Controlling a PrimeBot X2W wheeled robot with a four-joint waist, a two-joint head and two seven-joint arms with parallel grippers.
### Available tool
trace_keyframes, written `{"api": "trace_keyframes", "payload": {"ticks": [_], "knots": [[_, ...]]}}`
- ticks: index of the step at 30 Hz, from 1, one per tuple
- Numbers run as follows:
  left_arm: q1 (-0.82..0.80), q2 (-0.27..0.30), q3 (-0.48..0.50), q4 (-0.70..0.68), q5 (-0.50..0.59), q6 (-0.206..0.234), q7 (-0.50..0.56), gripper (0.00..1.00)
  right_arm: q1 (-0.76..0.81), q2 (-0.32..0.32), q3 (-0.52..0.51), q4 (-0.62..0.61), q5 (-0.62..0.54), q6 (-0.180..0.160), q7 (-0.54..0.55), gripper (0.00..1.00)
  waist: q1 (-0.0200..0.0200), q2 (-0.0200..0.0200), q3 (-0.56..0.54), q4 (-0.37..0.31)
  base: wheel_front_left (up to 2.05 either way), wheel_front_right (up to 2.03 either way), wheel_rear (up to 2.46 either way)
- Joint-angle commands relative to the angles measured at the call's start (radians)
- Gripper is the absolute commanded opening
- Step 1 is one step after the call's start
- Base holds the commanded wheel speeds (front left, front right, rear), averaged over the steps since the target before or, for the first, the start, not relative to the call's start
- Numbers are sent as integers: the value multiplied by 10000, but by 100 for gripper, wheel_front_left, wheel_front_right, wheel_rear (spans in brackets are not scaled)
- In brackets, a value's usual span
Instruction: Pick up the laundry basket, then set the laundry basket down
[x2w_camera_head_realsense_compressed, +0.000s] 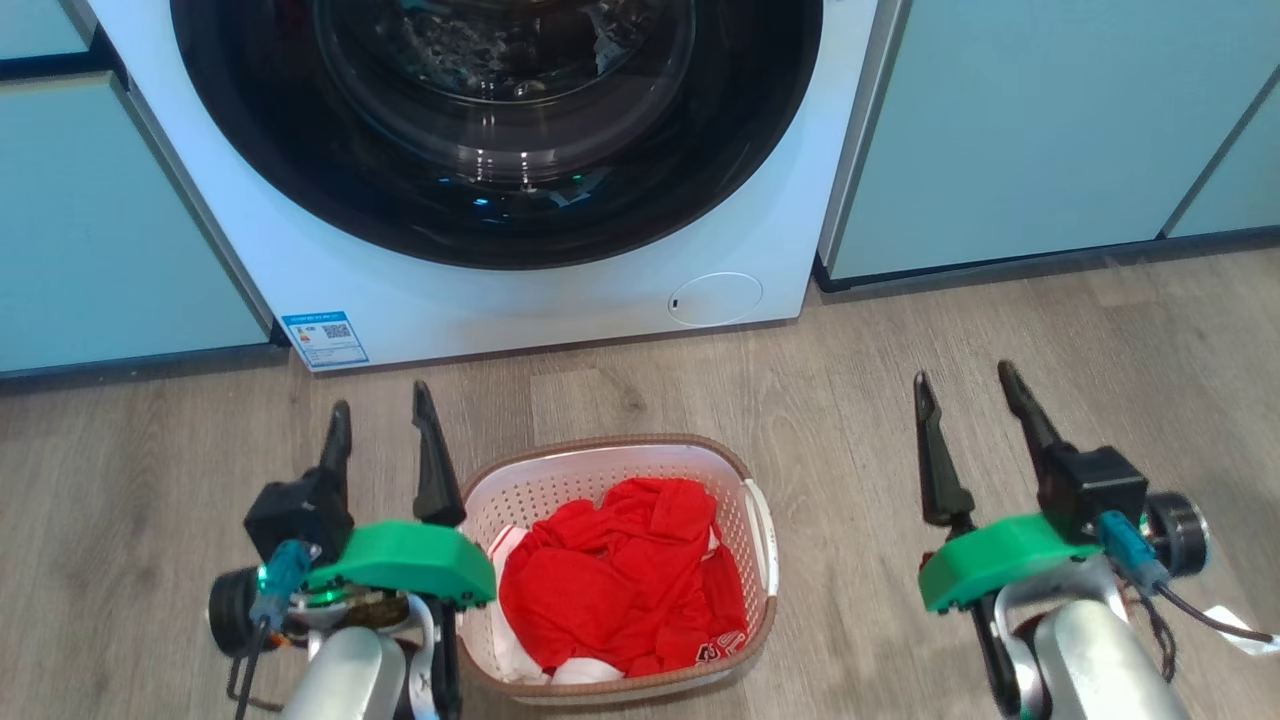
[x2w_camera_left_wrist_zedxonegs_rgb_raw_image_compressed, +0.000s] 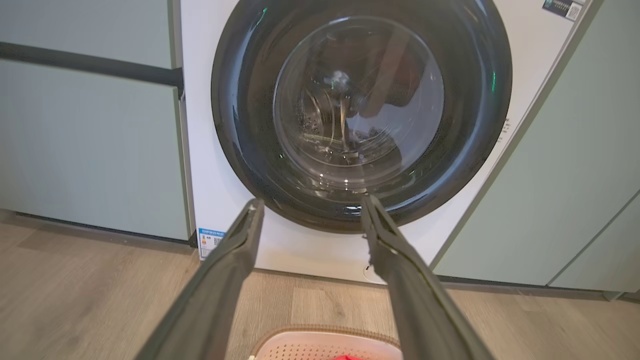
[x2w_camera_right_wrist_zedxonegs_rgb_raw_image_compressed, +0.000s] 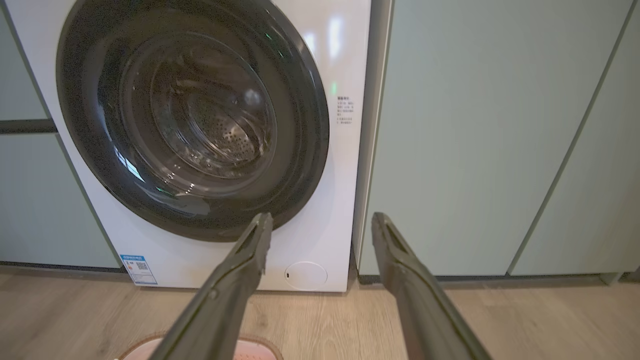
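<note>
The laundry basket (x2w_camera_head_realsense_compressed: 752, 580) stands on the wooden floor in front of the washing machine, white with perforated walls and a brown rim, holding red clothes (x2w_camera_head_realsense_compressed: 620, 575). Its far rim shows at the bottom of the left wrist view as the laundry basket (x2w_camera_left_wrist_zedxonegs_rgb_raw_image_compressed: 325, 334), and a sliver of the laundry basket (x2w_camera_right_wrist_zedxonegs_rgb_raw_image_compressed: 145, 345) shows in the right wrist view. My left gripper (x2w_camera_head_realsense_compressed: 380, 408) is open, raised just left of the basket, nothing between its fingers. My right gripper (x2w_camera_head_realsense_compressed: 965, 377) is open too, well to the right of the basket, apart from it.
A white front-loading washing machine (x2w_camera_head_realsense_compressed: 560, 300) with a shut dark round door (x2w_camera_head_realsense_compressed: 500, 130) stands close behind the basket. Pale green cabinets (x2w_camera_head_realsense_compressed: 1040, 130) flank it on both sides. Bare wooden floor (x2w_camera_head_realsense_compressed: 850, 400) lies between the basket and the right gripper.
</note>
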Motion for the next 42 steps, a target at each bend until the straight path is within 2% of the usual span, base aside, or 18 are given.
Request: {"api": "trace_keyframes", "payload": {"ticks": [1, 5, 15, 23, 33, 39, 42], "knots": [[-278, -32, 288, -191, -23, -59, -80, 100, -230, 68, 255, -145, 131, 71, -134, 100, 0, 0, -8, 1, 0, 0, 0], [-284, -33, 423, 321, -582, -52, -80, 100, -353, 69, 321, 507, 190, 71, -134, 100, 0, 0, -22, -10, 0, 0, 0], [-470, -33, 611, 497, -310, -17, -80, 100, -550, 69, 351, 579, 191, 71, -134, 100, 0, 0, 176, -37, 0, 0, 0], [-1307, -33, 515, 1213, -21, 135, -80, 100, -1232, -162, 462, 1124, 627, 71, -134, 100, 0, 0, 1471, 220, 0, 0, 0], [-3101, -33, 68, 3519, -231, 117, -80, 100, -2822, -718, 1258, 2734, 1848, 71, -118, 100, 0, 0, 3511, 532, 0, 0, 0], [-4402, -33, -505, 5517, -650, -20, -80, 100, -3973, -967, 2085, 3940, 2478, 71, 8, 100, 0, 0, 4759, 644, 0, 0, 0], [-5278, -33, -1062, 7023, -946, -221, -80, 100, -4687, -1074, 2515, 4732, 2857, 71, 156, 100, 0, 0, 5507, 734, 0, 0, 0]]}}
